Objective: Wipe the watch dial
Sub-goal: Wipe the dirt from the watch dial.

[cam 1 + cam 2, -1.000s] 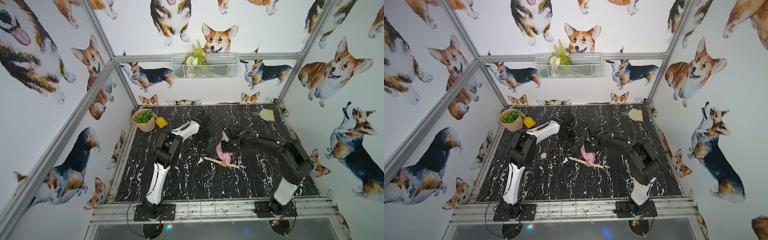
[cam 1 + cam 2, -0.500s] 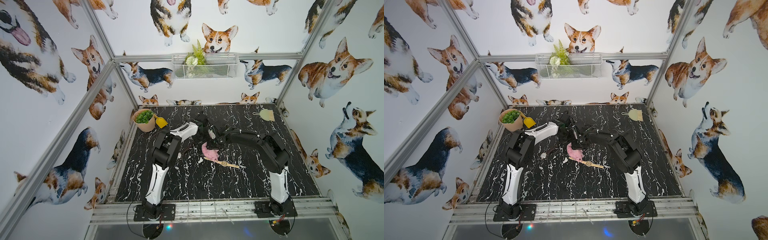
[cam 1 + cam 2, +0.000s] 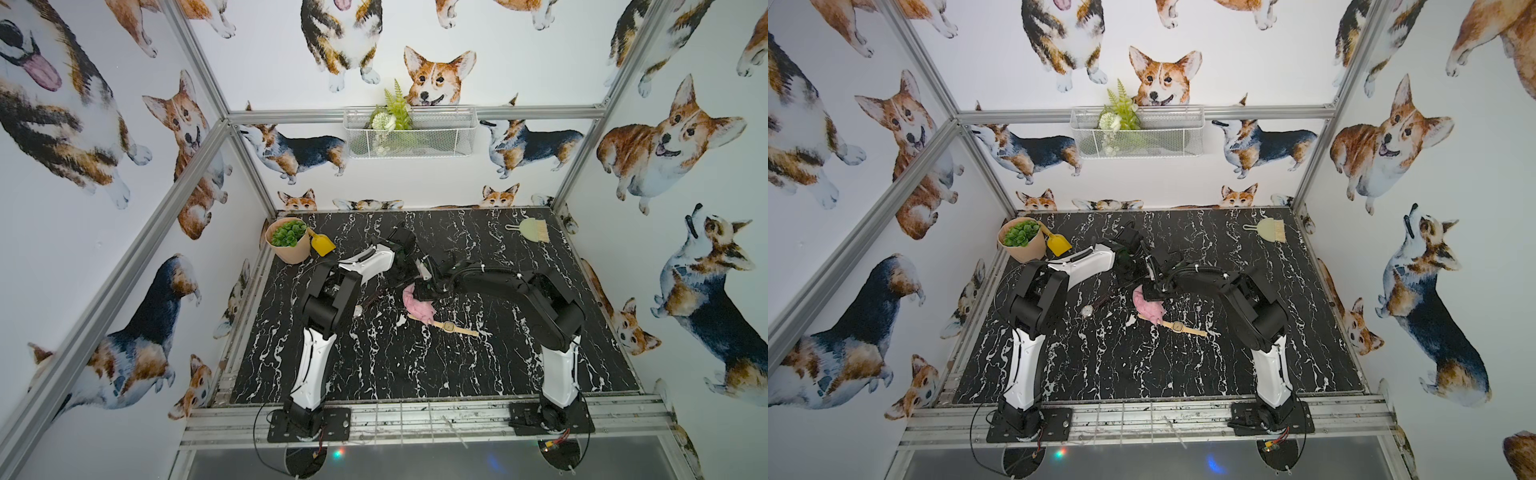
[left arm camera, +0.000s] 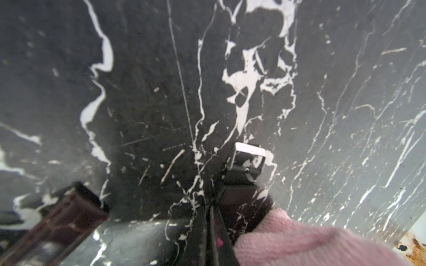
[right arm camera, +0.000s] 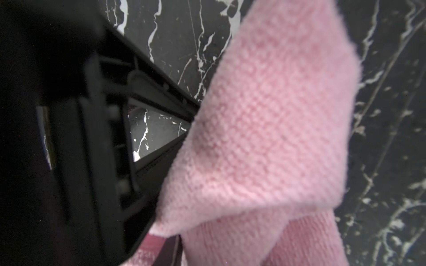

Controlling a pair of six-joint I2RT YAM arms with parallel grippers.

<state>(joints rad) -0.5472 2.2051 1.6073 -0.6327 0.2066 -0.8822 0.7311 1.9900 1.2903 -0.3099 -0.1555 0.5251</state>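
Note:
A gold watch with a tan strap (image 3: 449, 327) lies flat on the black marble table (image 3: 374, 374), dial up and uncovered. A bunched pink cloth (image 3: 419, 306) rests on that strap's far end. My right gripper (image 3: 424, 291) is just above it, shut on the cloth, which fills much of the right wrist view (image 5: 265, 138) and hides the jaws. A second watch with a round silvery dial (image 3: 1087, 311) and a dark strap lies to the left. My left gripper (image 4: 211, 221) is shut, with its tips at that strap's buckle end (image 4: 247, 161). I cannot tell whether it pinches the strap.
At the back left stand a potted plant (image 3: 289, 241) and a yellow scoop (image 3: 322, 243). A small hand brush (image 3: 532, 229) lies at the back right. A wire basket (image 3: 409, 133) hangs on the back wall. The two grippers are close together, and the left arm's black body (image 5: 69, 138) is beside the cloth.
The right gripper carried the pink cloth leftward off the gold watch's dial, and its elbow then drew back to the right. The left arm has hardly moved.

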